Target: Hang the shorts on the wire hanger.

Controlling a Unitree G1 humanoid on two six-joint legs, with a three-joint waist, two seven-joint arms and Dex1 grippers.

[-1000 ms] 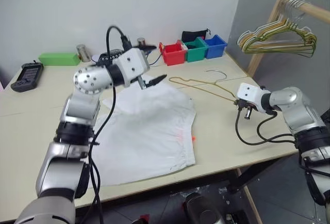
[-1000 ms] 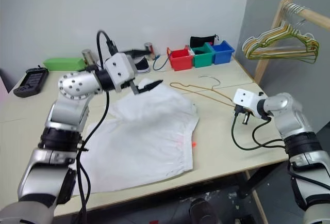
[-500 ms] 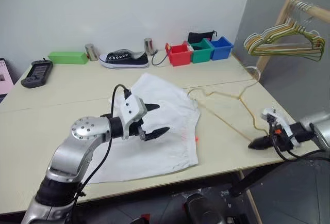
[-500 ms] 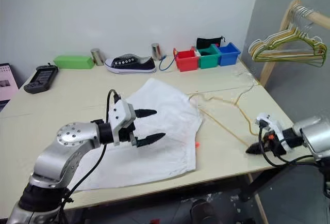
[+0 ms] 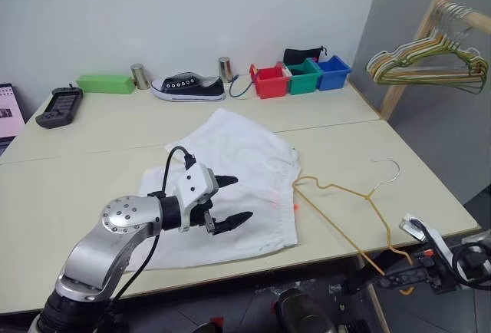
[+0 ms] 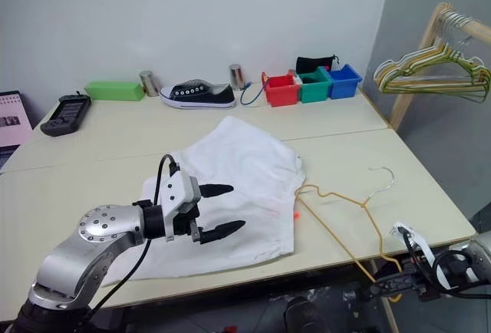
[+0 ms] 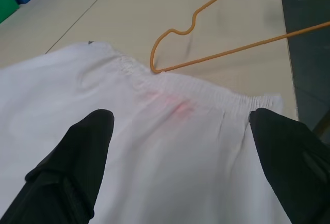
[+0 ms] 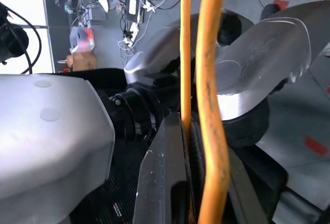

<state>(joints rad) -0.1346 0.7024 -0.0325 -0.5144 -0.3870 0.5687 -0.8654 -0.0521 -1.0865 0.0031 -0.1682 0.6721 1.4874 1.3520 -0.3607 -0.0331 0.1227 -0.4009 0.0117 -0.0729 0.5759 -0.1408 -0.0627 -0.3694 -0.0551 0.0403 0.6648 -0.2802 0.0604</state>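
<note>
The limp white fabric shorts (image 5: 230, 183) want pinching at the elastic waistband; the left gripper (image 5: 229, 201) gapes above them, while the right gripper (image 6: 381, 286) clamps the stiff, light yellow wire hanger (image 5: 349, 210).

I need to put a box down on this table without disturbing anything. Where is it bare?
Bare: the table's near left, between the shorts and the black handset; also the strip between the shorts and the back row. Crowded: the back edge, with the sneaker and bins, and the right, where the wire hanger lies.
</note>
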